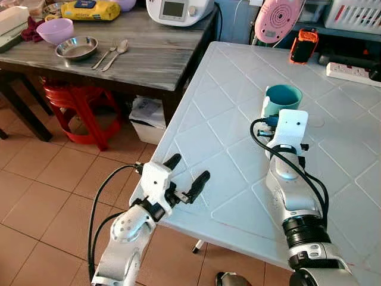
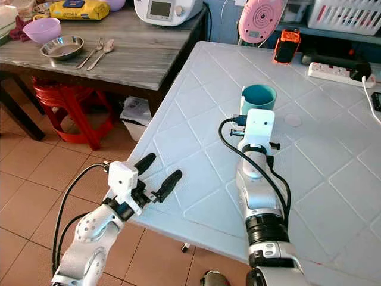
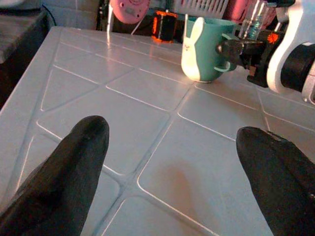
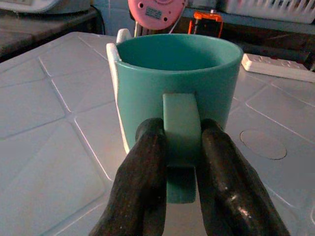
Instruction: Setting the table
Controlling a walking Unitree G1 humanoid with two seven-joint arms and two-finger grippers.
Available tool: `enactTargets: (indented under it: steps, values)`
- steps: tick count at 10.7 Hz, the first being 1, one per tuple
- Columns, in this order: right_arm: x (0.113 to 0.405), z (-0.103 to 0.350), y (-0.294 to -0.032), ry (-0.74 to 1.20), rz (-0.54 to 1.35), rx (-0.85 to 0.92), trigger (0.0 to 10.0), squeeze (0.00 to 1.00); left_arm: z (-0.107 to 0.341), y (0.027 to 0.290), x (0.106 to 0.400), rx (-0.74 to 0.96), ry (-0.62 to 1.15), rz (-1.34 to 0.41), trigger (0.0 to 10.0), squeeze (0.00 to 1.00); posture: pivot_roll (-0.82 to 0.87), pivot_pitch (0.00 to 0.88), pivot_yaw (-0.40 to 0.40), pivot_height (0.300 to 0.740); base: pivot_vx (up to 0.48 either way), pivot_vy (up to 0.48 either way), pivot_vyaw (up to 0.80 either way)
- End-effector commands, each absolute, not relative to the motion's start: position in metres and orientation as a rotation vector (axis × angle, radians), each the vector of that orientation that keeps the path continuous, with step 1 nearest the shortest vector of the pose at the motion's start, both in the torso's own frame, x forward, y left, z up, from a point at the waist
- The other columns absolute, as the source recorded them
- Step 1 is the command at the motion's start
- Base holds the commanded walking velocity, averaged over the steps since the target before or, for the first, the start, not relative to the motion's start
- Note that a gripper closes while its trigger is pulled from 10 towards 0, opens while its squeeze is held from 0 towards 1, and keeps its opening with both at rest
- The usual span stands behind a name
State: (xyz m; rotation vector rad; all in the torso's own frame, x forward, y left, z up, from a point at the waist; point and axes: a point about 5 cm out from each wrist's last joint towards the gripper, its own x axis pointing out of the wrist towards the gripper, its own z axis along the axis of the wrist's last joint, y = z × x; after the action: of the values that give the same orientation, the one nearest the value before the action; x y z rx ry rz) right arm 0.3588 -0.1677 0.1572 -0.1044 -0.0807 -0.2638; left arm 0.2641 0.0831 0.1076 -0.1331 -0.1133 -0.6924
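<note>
- My right pincer [image 4: 179, 162] has its 2 black fingers [image 4: 142, 182] closed tight on the handle of the teal ceramic mug with a white bunny shape on its side [image 1: 283, 98].
- Mug stands upright on the white plastic table with moulded diamond lines [image 1: 220, 137], toward the middle of the top, mouth up, inside looks empty.
- My left pincer [image 1: 186, 177] hovers over the near edge of the same table, fingers spread wide, nothing between them.
- Mug sits well apart from the left pincer, ahead and to its right.
- Dark wooden side table [image 1: 149, 56] stands to the left, carrying a round steel bowl [image 1: 76, 47], a lilac plastic bowl [image 1: 55, 30], and a metal fork and spoon [image 1: 110, 55] lying side by side.
- Red plastic stool [image 1: 83, 107] under that table.
</note>
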Motion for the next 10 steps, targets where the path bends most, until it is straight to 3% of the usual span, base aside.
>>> enactTargets:
  steps: [1, 2, 3, 4, 7, 10]
  values:
    - [0.357, 0.159, -0.169, -0.089, -0.265, -0.104, 0.0, 0.0, 0.106, 0.083, 0.264, -0.126, -0.11, -0.703, 10.0, 0.0, -0.25, 0.153, 0.034, 0.74, 0.0, 0.0, 0.0]
    - [0.355, 0.162, -0.169, -0.099, -0.251, -0.072, 0.0, 0.0, 0.106, 0.084, 0.266, -0.11, -0.116, -0.688, 10.0, 0.0, -0.25, 0.151, 0.034, 0.74, 0.0, 0.0, 0.0]
    - [0.348, 0.17, -0.164, -0.145, -0.18, -0.052, 7.1, 0.0, 0.108, 0.091, 0.273, -0.092, -0.124, -0.599, 10.0, 0.0, -0.24, 0.136, 0.037, 0.74, 0.0, 0.0, 0.0]
    - [0.342, 0.173, -0.163, -0.178, -0.142, -0.099, 10.0, 0.0, 0.106, 0.095, 0.278, -0.102, -0.099, -0.531, 10.0, 0.0, -0.23, 0.124, 0.042, 0.74, 0.0, 0.0, 0.0]
    - [0.312, 0.166, -0.18, -0.207, -0.098, -0.164, 10.0, 0.0, 0.111, 0.105, 0.294, -0.116, -0.117, -0.36, 10.0, 0.0, -0.22, 0.095, 0.05, 0.74, 0.0, 0.0, 0.0]
    - [0.3, 0.156, -0.187, -0.17, -0.115, -0.176, 10.0, 0.0, 0.119, 0.099, 0.304, -0.137, -0.143, -0.356, 10.0, 0.0, -0.23, 0.07, 0.062, 0.74, 0.0, 0.0, -0.17]
